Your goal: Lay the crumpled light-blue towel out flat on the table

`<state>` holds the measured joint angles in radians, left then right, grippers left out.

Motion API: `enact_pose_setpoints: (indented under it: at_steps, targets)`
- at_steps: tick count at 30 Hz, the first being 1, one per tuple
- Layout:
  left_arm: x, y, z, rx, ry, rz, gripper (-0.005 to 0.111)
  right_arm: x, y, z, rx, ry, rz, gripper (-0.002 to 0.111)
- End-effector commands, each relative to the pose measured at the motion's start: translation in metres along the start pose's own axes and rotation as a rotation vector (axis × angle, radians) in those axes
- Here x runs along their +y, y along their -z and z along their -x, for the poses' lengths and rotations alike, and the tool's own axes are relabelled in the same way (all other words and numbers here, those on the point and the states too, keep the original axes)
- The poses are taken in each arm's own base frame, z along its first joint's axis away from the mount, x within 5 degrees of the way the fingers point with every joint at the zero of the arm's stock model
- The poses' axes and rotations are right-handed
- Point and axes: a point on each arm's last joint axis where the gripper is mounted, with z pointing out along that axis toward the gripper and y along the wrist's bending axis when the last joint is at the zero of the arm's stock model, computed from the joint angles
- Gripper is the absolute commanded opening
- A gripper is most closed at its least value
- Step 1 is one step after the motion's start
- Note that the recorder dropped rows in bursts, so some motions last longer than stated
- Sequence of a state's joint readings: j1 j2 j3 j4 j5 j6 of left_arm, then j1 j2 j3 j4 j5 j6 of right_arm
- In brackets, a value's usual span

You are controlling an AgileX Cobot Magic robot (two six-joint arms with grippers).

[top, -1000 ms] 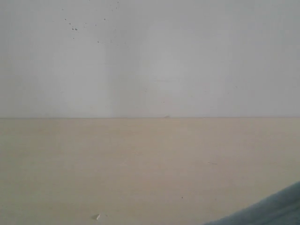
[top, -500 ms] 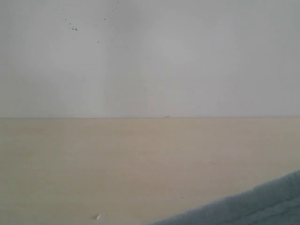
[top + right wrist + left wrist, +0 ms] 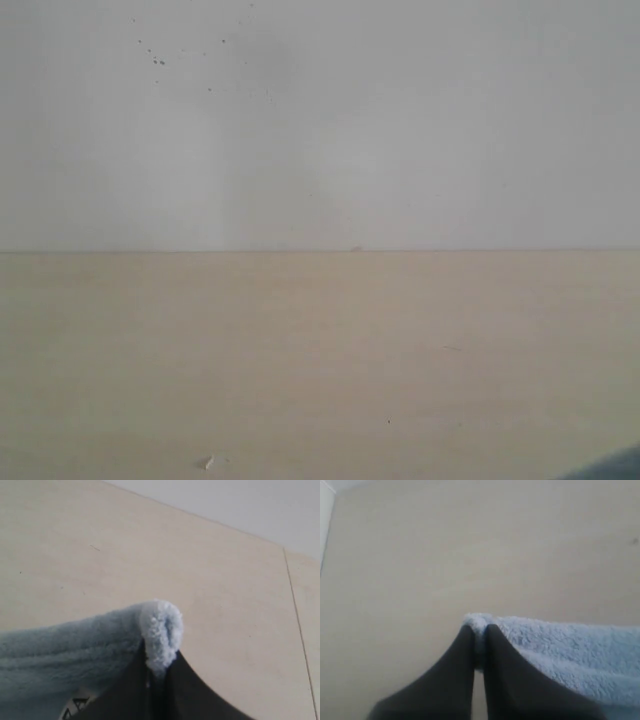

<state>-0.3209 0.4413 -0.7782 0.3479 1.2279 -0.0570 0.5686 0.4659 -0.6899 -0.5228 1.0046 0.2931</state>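
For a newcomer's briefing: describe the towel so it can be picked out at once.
Start from the wide beige table. The left end effector and the right end effector each pinch a fold of the towel. It alone is fluffy and light blue; everything around it is smooth beige or dark.

towel (image 3: 560, 650): 1 | table (image 3: 470, 545): 1 | wall (image 3: 400, 120): 1 | jaws: 2 pairs (one pair per arm)

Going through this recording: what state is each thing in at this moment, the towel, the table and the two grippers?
towel: pinched in two places, one by each gripper; whether it lies flat cannot be told.
left gripper: shut on a towel edge.
right gripper: shut on a rolled towel fold.
table: pale, with a few small specks.
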Motion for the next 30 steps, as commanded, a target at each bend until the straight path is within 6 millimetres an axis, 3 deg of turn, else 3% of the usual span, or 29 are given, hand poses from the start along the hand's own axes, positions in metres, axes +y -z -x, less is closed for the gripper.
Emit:
enact_pose_setpoints:
  at_steps: [1,7,8,11,13,14,15,17,19,21,22,24,25,27,28,30]
  targets:
    - [-0.010,-0.041,0.021,0.126,-0.081,0.030,0.004,0.026,-0.054,0.009,-0.004,0.081,-0.021,0.000]
    - [-0.021,-0.100,0.049,0.241,-0.168,0.069,0.004,0.057,-0.125,0.019,0.110,0.136,-0.031,0.000]
    - [-0.023,-0.121,0.054,0.271,-0.176,0.070,0.004,0.061,-0.148,0.017,0.135,0.095,-0.019,0.000]
    - [-0.027,-0.158,0.060,0.330,-0.158,0.051,0.004,0.055,-0.191,0.009,0.187,-0.003,0.022,0.000]
    - [-0.025,-0.182,0.066,0.388,-0.153,0.058,0.004,0.041,-0.213,0.014,0.187,-0.048,0.013,0.000]
    - [-0.021,-0.196,0.073,0.401,-0.131,0.066,0.004,0.033,-0.223,0.026,0.154,-0.072,0.006,0.000]
    - [-0.017,-0.202,0.079,0.391,-0.109,0.073,0.004,0.030,-0.226,0.033,0.136,-0.073,0.003,0.000]
    - [-0.005,-0.216,0.107,0.308,-0.042,0.093,0.004,0.020,-0.237,0.073,0.051,-0.051,-0.026,0.000]
    - [0.003,-0.227,0.126,0.261,-0.022,0.102,0.004,0.015,-0.247,0.099,0.008,-0.054,-0.041,0.000]
    - [0.007,-0.238,0.131,0.263,-0.006,0.107,0.006,0.012,-0.257,0.111,0.017,-0.084,-0.062,0.000]
    - [0.006,-0.243,0.129,0.277,-0.009,0.105,0.011,0.013,-0.261,0.111,0.031,-0.087,-0.055,0.003]
    - [0.007,-0.255,0.123,0.316,0.009,0.097,0.036,0.017,-0.265,0.108,0.063,-0.053,-0.026,0.022]
    - [0.007,-0.261,0.121,0.325,0.036,0.092,0.058,0.019,-0.267,0.104,0.095,-0.056,-0.007,0.045]
    - [0.008,-0.263,0.120,0.331,0.090,0.110,0.073,0.020,-0.268,0.101,0.124,-0.045,-0.007,0.061]
    - [0.009,-0.262,0.120,0.331,0.097,0.112,0.072,0.019,-0.267,0.101,0.129,-0.045,-0.011,0.059]
    - [0.010,-0.254,0.121,0.330,0.114,0.113,0.062,0.018,-0.263,0.103,0.120,-0.048,-0.015,0.045]
